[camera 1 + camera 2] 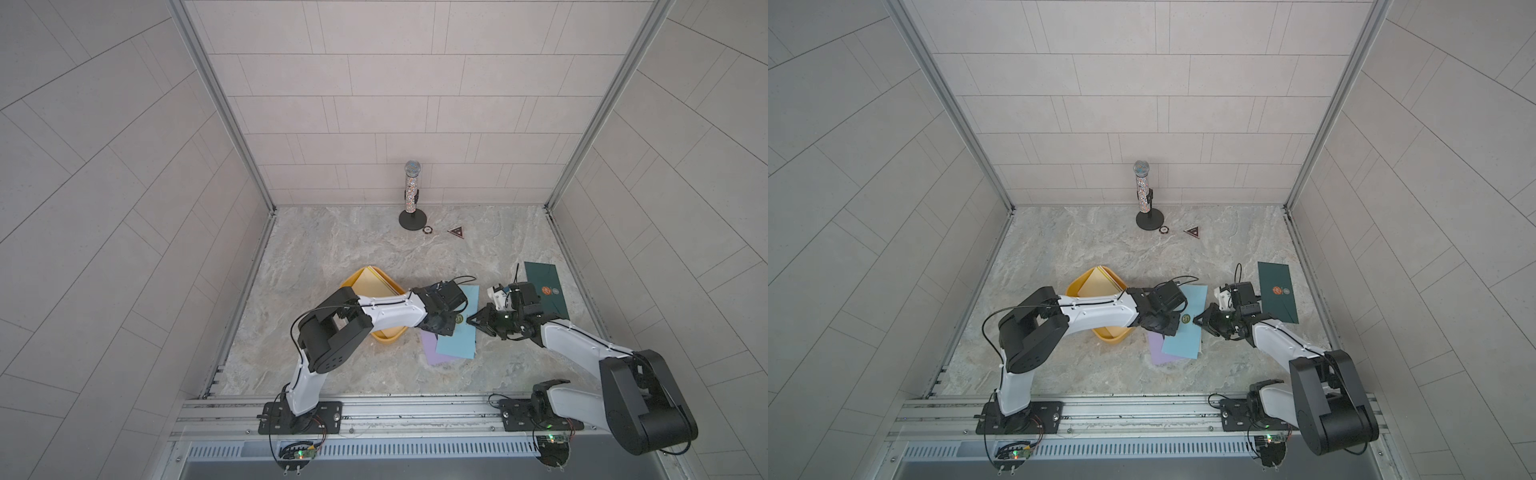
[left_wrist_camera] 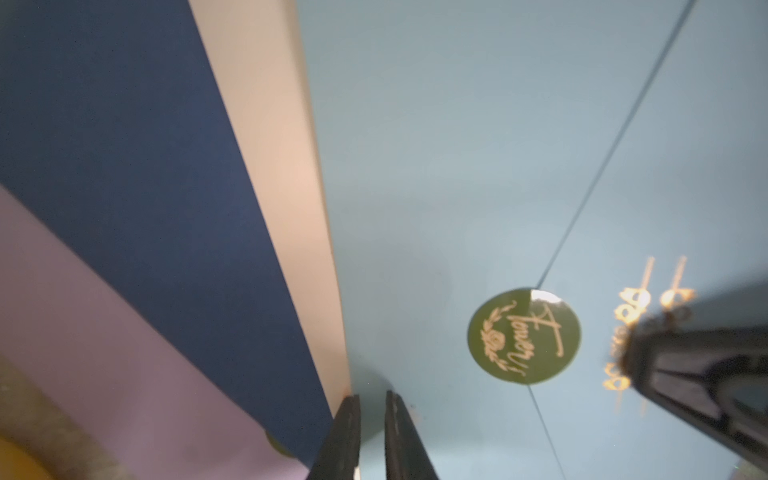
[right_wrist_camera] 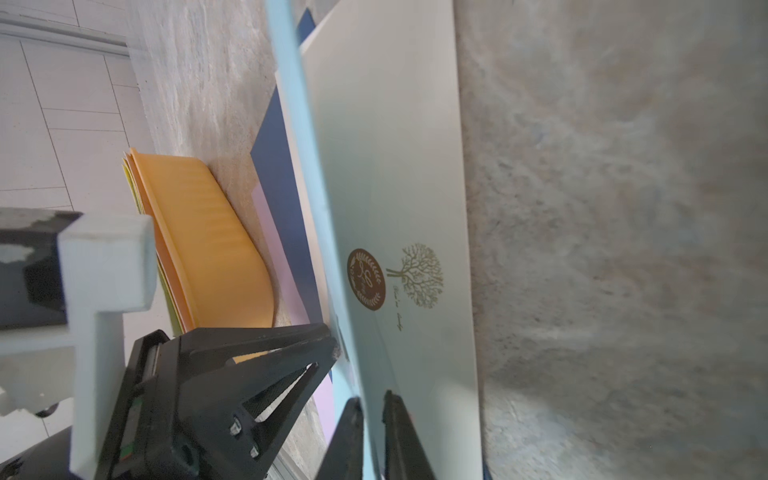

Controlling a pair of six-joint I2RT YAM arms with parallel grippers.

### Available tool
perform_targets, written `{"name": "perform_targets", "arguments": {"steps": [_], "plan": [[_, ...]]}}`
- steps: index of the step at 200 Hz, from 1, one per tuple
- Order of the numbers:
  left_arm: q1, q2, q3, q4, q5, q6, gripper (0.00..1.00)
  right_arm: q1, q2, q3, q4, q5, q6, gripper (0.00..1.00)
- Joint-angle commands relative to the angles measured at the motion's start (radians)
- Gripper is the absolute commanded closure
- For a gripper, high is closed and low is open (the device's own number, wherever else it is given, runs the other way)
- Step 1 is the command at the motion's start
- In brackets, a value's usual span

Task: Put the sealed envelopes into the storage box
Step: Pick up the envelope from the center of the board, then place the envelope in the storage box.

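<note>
A light blue envelope [image 1: 457, 343] with a green seal [image 2: 523, 336] lies over a lilac envelope [image 1: 432, 353], a navy one [image 2: 137, 199] and a cream one [image 3: 399, 166]. My left gripper [image 2: 372, 398] is shut on its edge nearest the storage box. My right gripper [image 3: 372, 398] is shut on the opposite edge, which is raised. The two grippers [image 1: 453, 328] [image 1: 471, 320] face each other across it. The yellow storage box [image 1: 353, 280] sits left of the pile under my left arm and holds yellowish envelopes [image 1: 374, 282]. A dark green envelope [image 1: 546, 291] lies to the right.
A glittery microphone on a black stand [image 1: 412, 195] stands at the back wall, with a small round token [image 1: 427, 229] and a dark triangular piece [image 1: 457, 232] beside it. Tiled walls close in the left, right and back sides.
</note>
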Motion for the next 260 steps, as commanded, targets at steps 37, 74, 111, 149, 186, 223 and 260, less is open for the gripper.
{"name": "perform_targets", "arguments": {"steps": [37, 74, 111, 149, 186, 223, 260], "plan": [[0.005, -0.162, -0.004, -0.072, -0.010, 0.026, 0.64, 0.006, -0.079, 0.140, -0.201, 0.098, -0.148, 1.00], [0.008, -0.410, -0.031, -0.182, -0.101, 0.049, 0.49, 0.011, -0.132, 0.309, -0.373, 0.172, -0.247, 1.00], [0.069, -0.660, -0.124, -0.347, -0.241, 0.047, 0.41, 0.172, -0.051, 0.523, -0.476, 0.249, -0.307, 1.00], [0.280, -0.961, -0.277, -0.424, -0.232, 0.047, 0.29, 0.367, 0.137, 0.835, -0.603, 0.305, -0.425, 1.00], [0.397, -1.096, -0.304, -0.574, -0.306, 0.105, 0.25, 0.494, 0.433, 1.205, -0.832, 0.307, -0.556, 1.00], [0.412, -1.174, -0.331, -0.606, -0.349, 0.134, 0.25, 0.541, 0.727, 1.545, -1.017, 0.278, -0.619, 1.00], [0.411, -1.207, -0.354, -0.574, -0.333, 0.143, 0.25, 0.580, 0.969, 1.836, -1.223, 0.309, -0.669, 1.00]]}}
